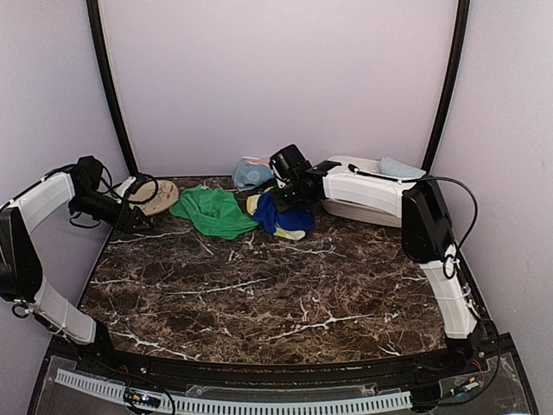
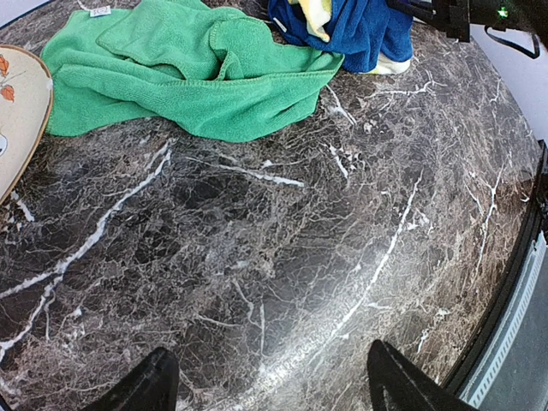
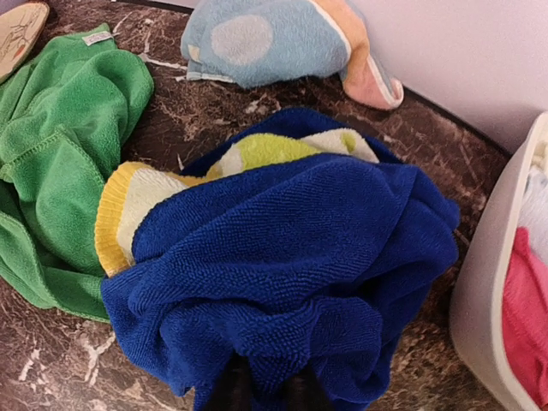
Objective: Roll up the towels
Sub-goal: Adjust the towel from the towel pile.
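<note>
On a dark marble surface (image 1: 276, 294), no towel is seen rolled yet, so nearly all the work is judged to remain. A green towel (image 1: 212, 212) lies crumpled, a royal blue towel (image 3: 291, 257) is heaped over a yellow-green towel (image 3: 265, 150), and a light blue towel (image 3: 257, 43) is bunched by the back wall. The right pincer (image 3: 265, 390) is clenched on a fold of the royal blue towel. The left pincer (image 2: 270, 368) is held released and empty above bare surface. A white basin (image 3: 488, 300) holding a pink towel (image 3: 527, 308) crowds the heap, and a tan disc (image 1: 160, 197) sits just beside the green towel.
</note>
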`<state>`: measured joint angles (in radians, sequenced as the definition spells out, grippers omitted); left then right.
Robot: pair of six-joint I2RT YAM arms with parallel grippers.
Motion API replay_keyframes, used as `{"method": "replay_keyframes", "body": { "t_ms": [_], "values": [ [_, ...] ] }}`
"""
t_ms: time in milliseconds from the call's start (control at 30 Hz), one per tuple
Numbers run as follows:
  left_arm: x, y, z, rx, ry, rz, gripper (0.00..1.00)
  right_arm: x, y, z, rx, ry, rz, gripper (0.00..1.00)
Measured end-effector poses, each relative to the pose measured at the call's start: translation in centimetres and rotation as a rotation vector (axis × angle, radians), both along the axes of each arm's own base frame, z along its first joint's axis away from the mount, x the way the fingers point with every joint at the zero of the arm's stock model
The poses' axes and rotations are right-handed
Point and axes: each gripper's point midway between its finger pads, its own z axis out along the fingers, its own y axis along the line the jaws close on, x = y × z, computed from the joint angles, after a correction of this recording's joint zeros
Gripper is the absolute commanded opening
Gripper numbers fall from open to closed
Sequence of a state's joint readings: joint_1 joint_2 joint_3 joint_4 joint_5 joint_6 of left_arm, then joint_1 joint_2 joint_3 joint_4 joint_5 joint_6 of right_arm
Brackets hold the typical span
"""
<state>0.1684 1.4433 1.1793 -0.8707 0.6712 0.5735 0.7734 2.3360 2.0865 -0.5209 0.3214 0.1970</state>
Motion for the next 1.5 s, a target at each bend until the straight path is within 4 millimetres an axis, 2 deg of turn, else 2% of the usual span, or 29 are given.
{"method": "replay_keyframes", "body": {
  "t_ms": [133, 233, 333, 400, 567, 667, 733, 800, 900, 1000, 1067, 1100, 1133, 1167, 1233, 1300, 1400, 1500],
  "values": [
    [0.0, 0.0, 0.0, 0.0, 0.0, 0.0, 0.77, -0.3, 0.0, -1.0, 0.045, 0.056, 0.013, 0.0],
    [0.0, 0.0, 0.0, 0.0, 0.0, -0.001, 0.76, 0.1, 0.5, 1.0, 0.089, 0.05, 0.027, 0.0],
    [0.0, 0.0, 0.0, -0.002, -0.001, -0.001, 0.76, 1.1, 1.4, 5.5, 0.176, -0.008, 0.042, 0.0],
    [0.0, -0.1, 0.0, -0.003, -0.001, -0.002, 0.76, 1.5, 1.7, 9.4, 0.259, -0.055, 0.059, 0.0],
    [0.0, -0.1, 0.1, -0.006, -0.001, -0.002, 0.75, 1.8, 0.6, 18.6, 0.484, -0.156, 0.092, 0.0],
    [0.0, -0.1, 0.1, -0.006, -0.001, -0.002, 0.75, 2.1, 0.1, 22.3, 0.566, -0.206, 0.108, 0.06],
    [0.0, -0.1, 0.1, -0.006, -0.001, -0.002, 0.75, 2.2, -0.1, 23.4, 0.597, -0.219, 0.117, 0.09],
    [0.0, -0.1, 0.1, -0.006, -0.001, -0.002, 0.75, 2.1, 0.2, 23.5, 0.613, -0.208, 0.129, 0.12],
    [0.0, -0.1, 0.1, -0.006, -0.001, -0.003, 0.75, 2.1, 1.2, 21.6, 0.615, -0.159, 0.156, 0.15],
    [0.0, -0.1, 0.0, -0.006, 0.0, -0.004, 0.75, 1.8, 2.0, 17.6, 0.592, -0.069, 0.165, 0.17],
    [-0.1, -0.1, 0.0, -0.006, 0.001, -0.004, 0.75, 1.3, 2.2, 13.8, 0.565, 0.009, 0.168, 0.2],
    [-0.1, -0.1, 0.0, -0.006, 0.001, -0.004, 0.75, 1.0, 2.1, 11.8, 0.546, 0.049, 0.163, 0.26],
    [-0.1, -0.1, 0.0, -0.007, 0.001, -0.004, 0.75, 0.6, 1.9, 9.9, 0.525, 0.087, 0.154, 0.37],
    [-0.1, -0.1, 0.0, -0.008, 0.0, -0.004, 0.75, 0.3, 1.7, 8.4, 0.509, 0.119, 0.141, 0.47],
    [-0.1, -0.2, 0.0, -0.013, 0.0, -0.006, 0.75, -0.1, 1.0, 6.4, 0.461, 0.159, 0.117, 0.6],
    [-0.1, -0.3, 0.1, -0.018, -0.001, -0.008, 0.75, 0.2, 0.2, 5.9, 0.41, 0.142, 0.083, 0.65],
    [-0.1, -0.3, 0.1, -0.02, -0.002, -0.009, 0.75, 1.0, -0.8, 6.4, 0.337, 0.073, 0.029, 0.66],
    [-0.1, -0.3, 0.1, -0.02, -0.002, -0.01, 0.75, 0.5, -0.3, 6.5, 0.245, 0.006, 0.039, 0.66]
  ]
}}
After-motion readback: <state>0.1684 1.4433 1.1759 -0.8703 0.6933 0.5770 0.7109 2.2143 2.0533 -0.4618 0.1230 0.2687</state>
